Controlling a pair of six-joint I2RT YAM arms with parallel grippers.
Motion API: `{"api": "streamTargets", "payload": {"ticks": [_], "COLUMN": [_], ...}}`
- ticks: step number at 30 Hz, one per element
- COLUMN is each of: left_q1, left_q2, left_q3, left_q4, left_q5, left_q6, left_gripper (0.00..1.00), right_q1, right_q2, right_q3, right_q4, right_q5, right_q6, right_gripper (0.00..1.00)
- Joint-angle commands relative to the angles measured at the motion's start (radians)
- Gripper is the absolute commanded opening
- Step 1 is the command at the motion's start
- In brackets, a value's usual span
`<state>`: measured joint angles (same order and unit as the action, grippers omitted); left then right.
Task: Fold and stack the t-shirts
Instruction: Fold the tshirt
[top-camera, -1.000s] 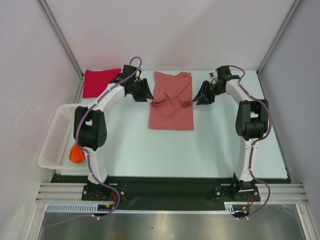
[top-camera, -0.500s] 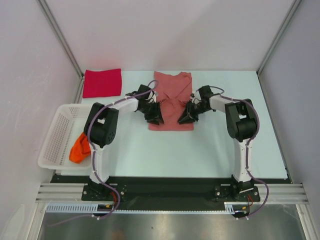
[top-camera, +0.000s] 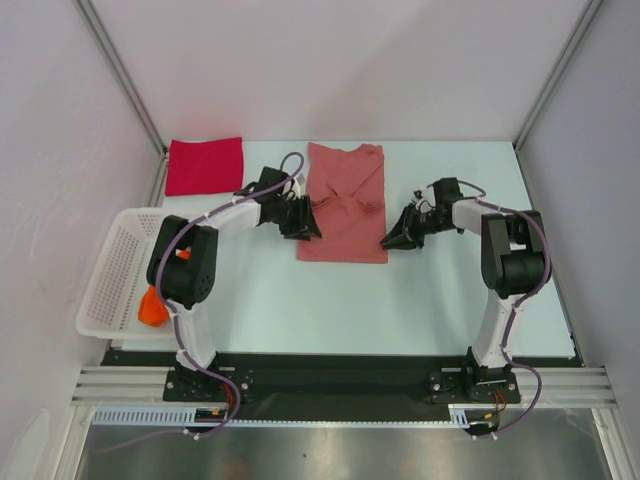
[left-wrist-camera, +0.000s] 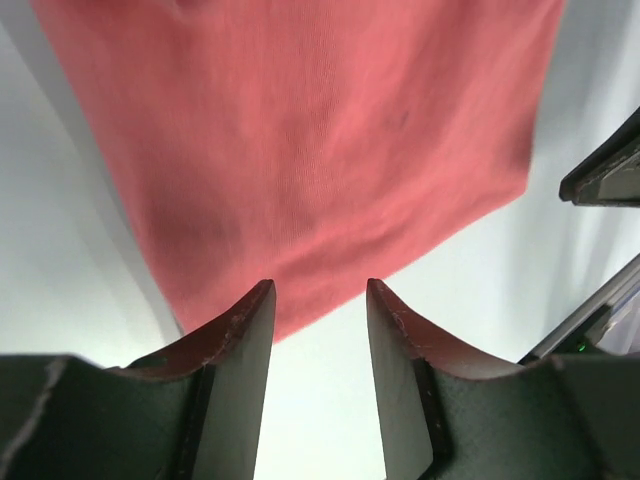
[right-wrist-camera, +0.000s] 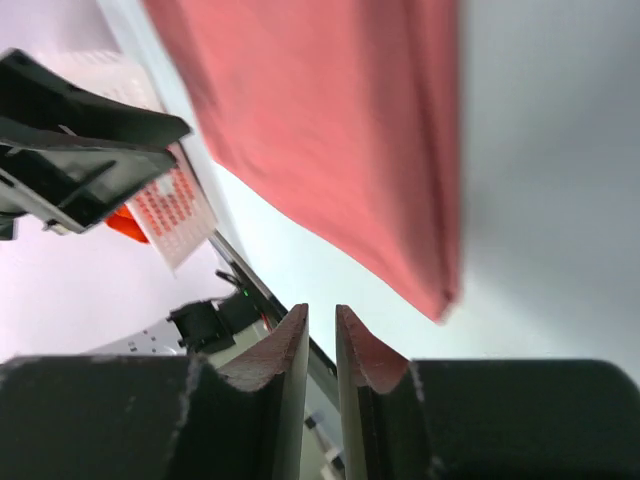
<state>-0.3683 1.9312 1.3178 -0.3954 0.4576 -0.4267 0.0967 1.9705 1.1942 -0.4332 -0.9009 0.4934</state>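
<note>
The salmon-pink t-shirt (top-camera: 343, 205) lies folded into a long strip at the table's middle, with wrinkles near its upper half. My left gripper (top-camera: 305, 226) sits at its lower left edge, open, nothing between the fingers (left-wrist-camera: 320, 300); the pink cloth (left-wrist-camera: 300, 150) lies just ahead. My right gripper (top-camera: 392, 239) is just off the shirt's lower right corner, open by a narrow gap and empty (right-wrist-camera: 321, 320), the pink shirt (right-wrist-camera: 340, 130) beyond it. The crimson red t-shirt (top-camera: 205, 165) lies folded at the back left. The orange t-shirt (top-camera: 153, 308) is in the basket.
The white mesh basket (top-camera: 112, 265) hangs over the table's left edge beside the left arm. Frame posts and white walls close in the back and sides. The table's black front rail runs along the arm bases.
Both grippers have moved toward the front, to the pink shirt's lower part, and then drawn outward, the left to the left, the right to the right. The shirt lies still.
</note>
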Motion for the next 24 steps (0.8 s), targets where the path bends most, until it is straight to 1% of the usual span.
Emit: {"api": "streamTargets", "payload": {"ticks": [1,2,3,5,6,7,9,10,15,20,22,24], "left_q1": [0.043,0.049,0.054,0.058,0.060,0.065,0.072,0.080,0.111,0.141,0.150,0.155], "left_q2": [0.004,0.027,0.084,0.136,0.191,0.213,0.251,0.279,0.382,0.469,0.489,0.499], "left_q3": [0.018,0.030,0.064,0.102,0.145,0.165,0.208,0.219,0.346,0.425,0.455,0.487], "left_q4": [0.133,0.165,0.177,0.220,0.227,0.254,0.295,0.344,0.372,0.382,0.368,0.348], "left_q5": [0.061,0.078,0.108,0.133,0.147,0.159,0.174,0.180,0.181,0.184,0.184,0.181], "left_q6": [-0.096,-0.115,-0.128,-0.152,-0.158,-0.179,-0.205,-0.233,-0.276,-0.319,-0.320,-0.302], "left_gripper": [0.47,0.47,0.47,0.47,0.47,0.47,0.47,0.47,0.47,0.47,0.47,0.47], "right_q1": [0.032,0.041,0.047,0.072,0.080,0.083,0.086,0.087,0.054,-0.006,-0.032,-0.046], "right_q2": [0.008,0.030,0.078,0.129,0.175,0.203,0.246,0.284,0.381,0.494,0.525,0.574], "right_q3": [0.100,0.120,0.155,0.185,0.205,0.225,0.248,0.275,0.379,0.478,0.513,0.588], "right_q4": [0.091,0.117,0.148,0.261,0.310,0.371,0.465,0.512,0.540,0.568,0.551,0.547], "right_q5": [-0.026,-0.035,-0.042,-0.044,-0.049,-0.049,-0.053,-0.050,-0.016,0.000,0.017,0.004], "right_q6": [0.069,0.091,0.123,0.215,0.246,0.299,0.352,0.373,0.402,0.458,0.459,0.470], "right_gripper": [0.23,0.22,0.22,0.21,0.20,0.16,0.12,0.10,0.08,0.09,0.09,0.09]}}
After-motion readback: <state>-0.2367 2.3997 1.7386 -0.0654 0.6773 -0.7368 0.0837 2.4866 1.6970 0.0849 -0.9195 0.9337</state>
